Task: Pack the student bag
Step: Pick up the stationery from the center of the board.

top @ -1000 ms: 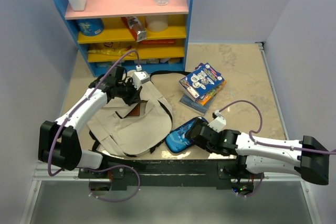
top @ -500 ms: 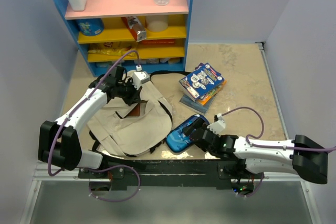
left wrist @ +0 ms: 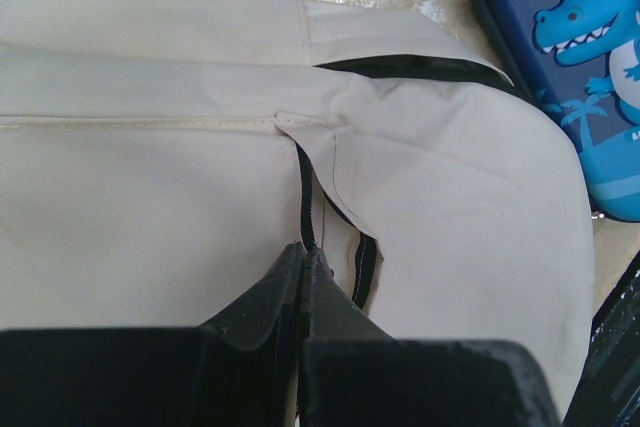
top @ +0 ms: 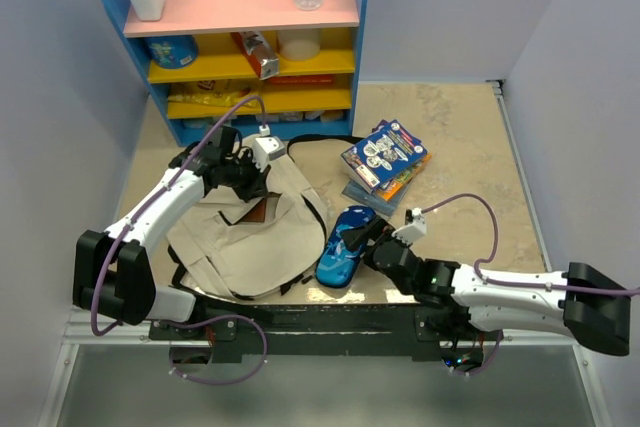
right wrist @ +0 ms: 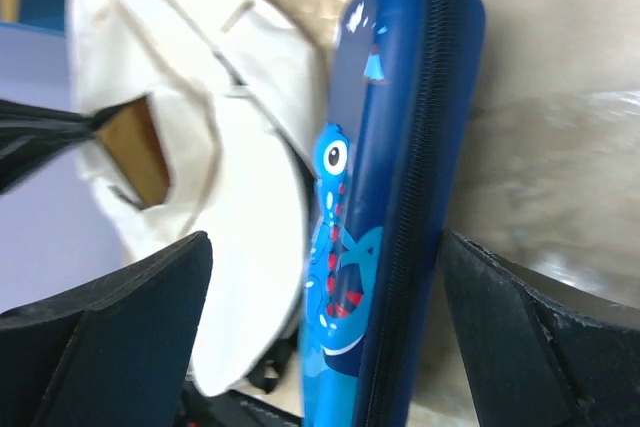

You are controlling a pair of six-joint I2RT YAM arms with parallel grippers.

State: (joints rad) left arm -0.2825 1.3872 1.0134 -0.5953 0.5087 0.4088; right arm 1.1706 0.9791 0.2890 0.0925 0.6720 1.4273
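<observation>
Case (top: 345, 245) swung upright beside bag (top: 240, 247), centre left. Right gripper (top: 375, 245) spread wide, astride case. Left gripper (left wrist: 302, 265) pinched on zipper (left wrist: 305, 187). Step: grasping case. Next: close, lift into bag.

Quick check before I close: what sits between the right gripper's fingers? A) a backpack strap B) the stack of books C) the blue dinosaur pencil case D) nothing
C: the right wrist view shows the blue pencil case between the open fingers of the right gripper.
</observation>
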